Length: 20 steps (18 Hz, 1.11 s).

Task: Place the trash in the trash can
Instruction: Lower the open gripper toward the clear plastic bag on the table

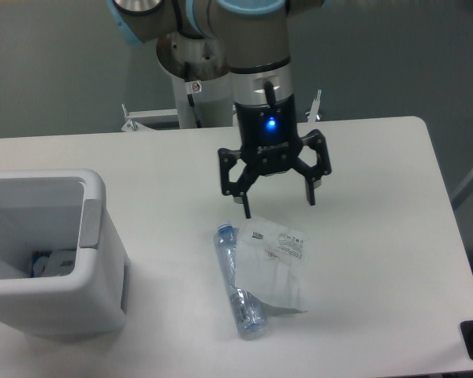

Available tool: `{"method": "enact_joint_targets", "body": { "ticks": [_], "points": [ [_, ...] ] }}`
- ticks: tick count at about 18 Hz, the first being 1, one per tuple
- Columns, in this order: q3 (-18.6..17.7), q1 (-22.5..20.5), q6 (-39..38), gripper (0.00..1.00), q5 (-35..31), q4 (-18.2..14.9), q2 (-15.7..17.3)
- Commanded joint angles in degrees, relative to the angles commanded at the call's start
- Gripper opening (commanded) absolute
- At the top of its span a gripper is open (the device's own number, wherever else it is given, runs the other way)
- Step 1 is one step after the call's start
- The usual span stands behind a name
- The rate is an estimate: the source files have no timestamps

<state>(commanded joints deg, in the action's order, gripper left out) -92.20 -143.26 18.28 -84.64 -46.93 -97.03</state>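
Two pieces of trash lie side by side on the white bench, both still out of the trash can. One is a crushed clear plastic bottle with a blue cap, lying lengthwise with the cap end toward the far side. Touching it on its right, and partly overlapping it near the lower end, is a flat crinkled clear plastic bag carrying a small printed white label

Just beyond the bag's far edge hangs the pincer, pointing down with its two fingers spread wide and nothing between them. A blue light glows on its body. Its fingertips look to be above the bench surface and not touching either piece, though the exact height is hard to judge from this one view

At the left edge of the bench, well apart from both pieces, stands the boxy white bin with its thick rim. Something pale and something blue sit at its bottom, too small to identify

Judging by this, the step in hand is the approach for a first pick. The next move calls for choosing one piece, likely the bag since it lies nearest the fingers, centering over it, and descending. A thin flat film gives little to pinch, so the fingers would need to close on a raised crinkle or edge, and without dragging the touching bottle along
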Motion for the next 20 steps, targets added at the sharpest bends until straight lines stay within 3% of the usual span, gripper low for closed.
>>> {"method": "enact_joint_targets", "body": {
  "ticks": [3,8,15,20],
  "points": [
    [-0.1,-0.1,3.9,1.0,-0.2,0.3,-0.5],
    [-0.8,-1.5,4.0,1.0,-2.5,1.1,-1.3],
    [-2.9,-1.7,3.2,1.0,-3.2,2.6,-5.4],
    [-7.8,-1.7,21.0,1.0,-5.7,2.5,-7.0]
  ]
}}
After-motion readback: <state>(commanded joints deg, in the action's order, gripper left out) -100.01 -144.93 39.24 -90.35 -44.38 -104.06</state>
